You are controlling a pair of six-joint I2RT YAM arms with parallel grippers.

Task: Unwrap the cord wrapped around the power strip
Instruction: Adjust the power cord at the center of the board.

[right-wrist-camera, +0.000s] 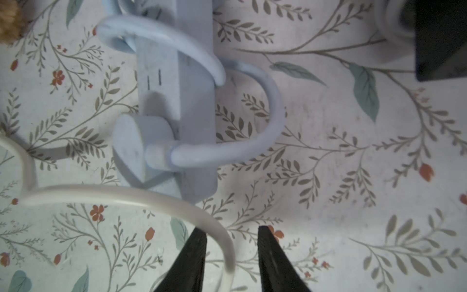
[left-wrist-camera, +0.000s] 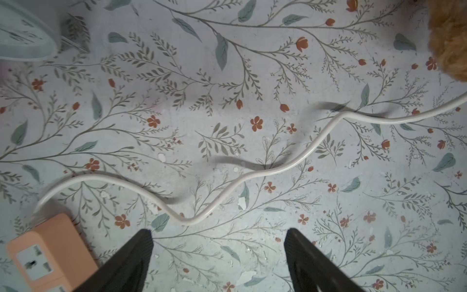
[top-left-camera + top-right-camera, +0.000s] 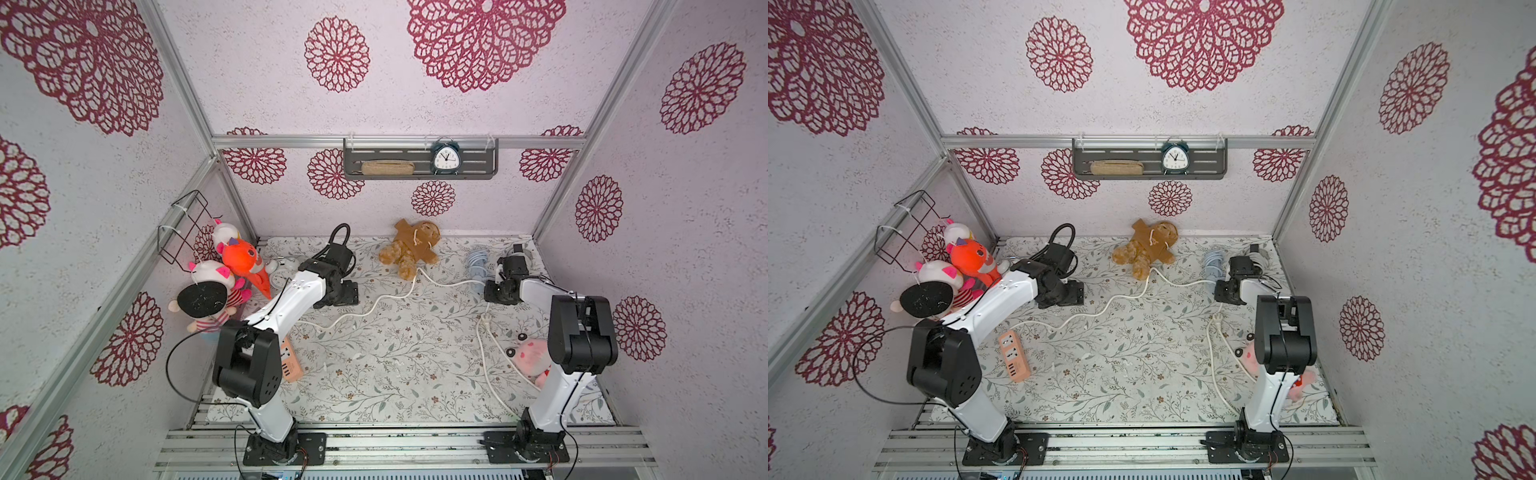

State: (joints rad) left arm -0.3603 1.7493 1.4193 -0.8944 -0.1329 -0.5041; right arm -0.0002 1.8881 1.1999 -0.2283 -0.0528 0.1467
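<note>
1. Left gripper [image 2: 218, 231]: jaws wide apart, empty.
2. Right gripper [image 1: 231, 228]: jaws partly apart, straddling the round white cord [image 1: 126, 192], not clamped.
3. Peach rectangular plastic power strip [image 3: 1014, 360], lower left in a top view: cord fully unwound.
4. Pale blue power strip [image 3: 478, 266], right of centre: blue cord [image 1: 276, 108] wound round it.

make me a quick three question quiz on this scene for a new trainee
1. True or false: the blue power strip has its blue cord looped around it.
2. Which of these lies beside the white cord? A) teddy bear B) rubber duck C) toy car
3. Fill in: the left gripper hovers over the floral surface with its jaws ____.

Key: 1 true; 2 A; 3 open
</note>
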